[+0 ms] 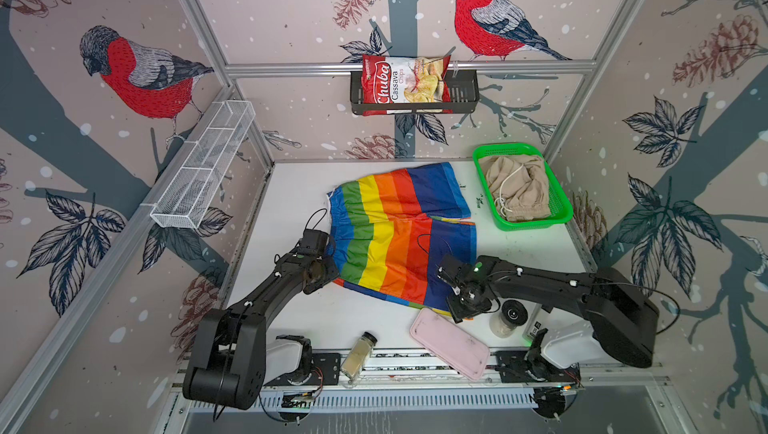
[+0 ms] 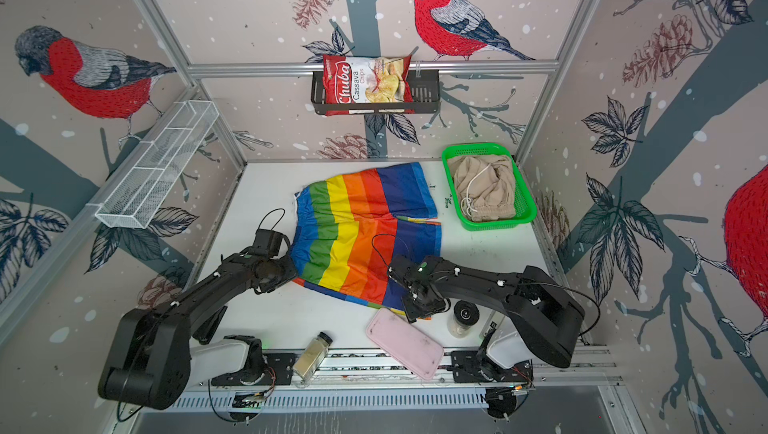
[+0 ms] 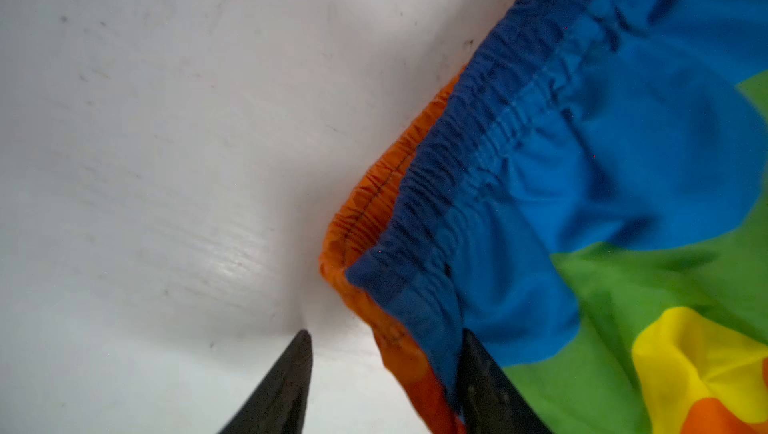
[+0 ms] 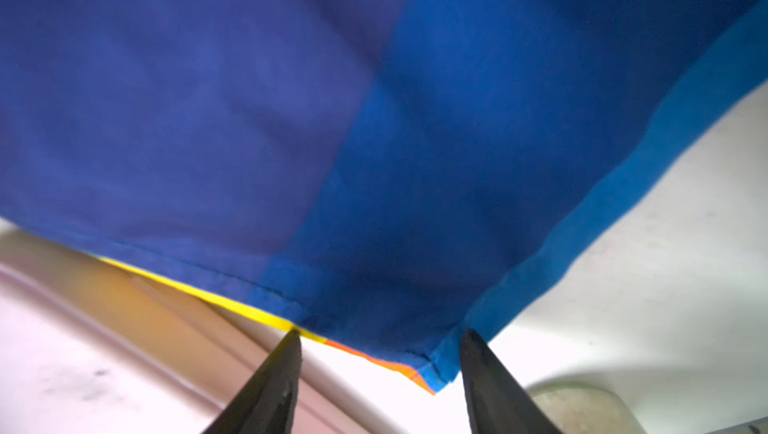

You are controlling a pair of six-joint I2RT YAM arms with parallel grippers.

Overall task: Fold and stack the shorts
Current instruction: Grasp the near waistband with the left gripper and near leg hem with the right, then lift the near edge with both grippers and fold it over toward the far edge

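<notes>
Rainbow shorts (image 1: 399, 236) lie spread flat mid-table, gathered waistband to the left, leg hems to the right. Beige shorts (image 1: 519, 186) sit crumpled in the green basket (image 1: 536, 224) at the far right, white cord showing on top.

Left gripper (image 3: 386, 334): released, fingers spread either side of the near waistband corner, nothing pinched. Right gripper (image 4: 381, 333): also released, fingers apart around the near hem corner.

Handling, my judgement: the rainbow cloth is thin, light and slick-looking, with no stiffness. It should drape and slide rather than hold a crease. Two layers show at both corners (orange under blue at the waist, yellow and orange under blue at the hem), so I must catch both or the lower one will lag. Best holds are the elastic waistband and the stitched hem, both thicker than the panel. The beige pair looks heavier and softer.

Surface: the white table (image 1: 299, 319) is smooth and faintly scuffed, so little friction to pin the fabric.

Room: tight at the near edge. The pink tray (image 1: 451, 346) lies at the hem corner; I cannot tell whether cloth overlaps it. A black-lidded jar (image 1: 509, 317) stands just right of my right wrist, and a spice jar (image 1: 359, 353) lies near centre.
</notes>
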